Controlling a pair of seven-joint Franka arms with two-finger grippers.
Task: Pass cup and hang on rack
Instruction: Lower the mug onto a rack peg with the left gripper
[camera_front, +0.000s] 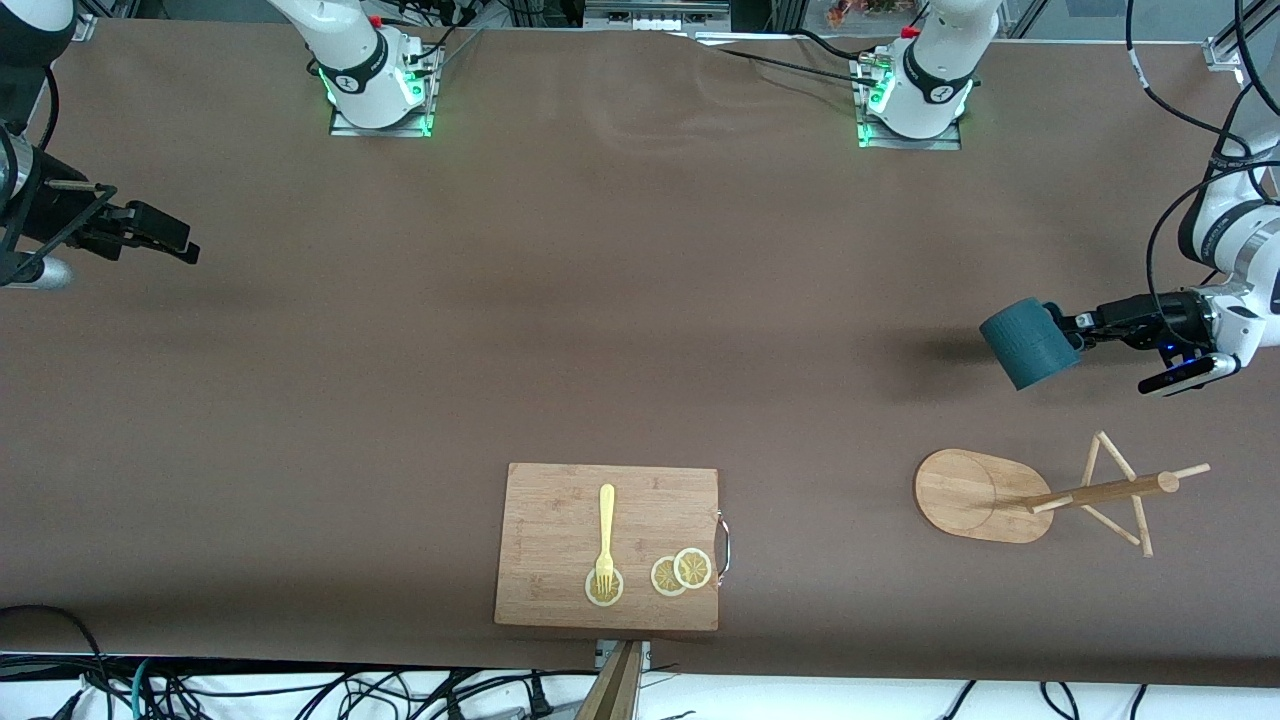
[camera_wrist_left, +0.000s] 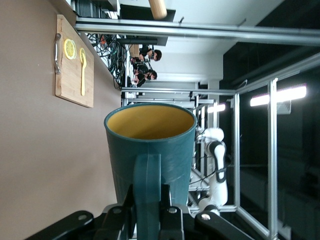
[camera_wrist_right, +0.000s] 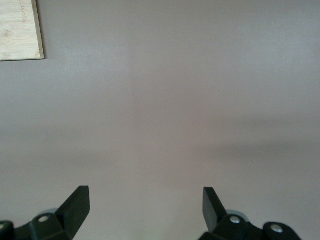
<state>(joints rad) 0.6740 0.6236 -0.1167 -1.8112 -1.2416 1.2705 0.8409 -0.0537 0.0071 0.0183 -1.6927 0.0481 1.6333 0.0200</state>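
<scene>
Cup held by its handle over the tabletop (camera_front: 640, 330), rack still unhung

The bamboo mug rack (camera_front: 985, 495), near the left arm's end, has thin pegs the handle could miss; the ribbed teal cup (camera_front: 1022, 342), yellowish inside, might swivel in the left tool (camera_front: 1070, 330) clamping only its handle; the right tool (camera_wrist_right: 145, 207) waits spread wide over bare tabletop

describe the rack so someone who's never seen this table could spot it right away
Start at the bamboo cutting board on the table's edge nearest the front camera, then go toward the left arm's end. The rack stands there: an oval base, one pole and thin angled pegs, unlike the flat rectangular board.
</scene>
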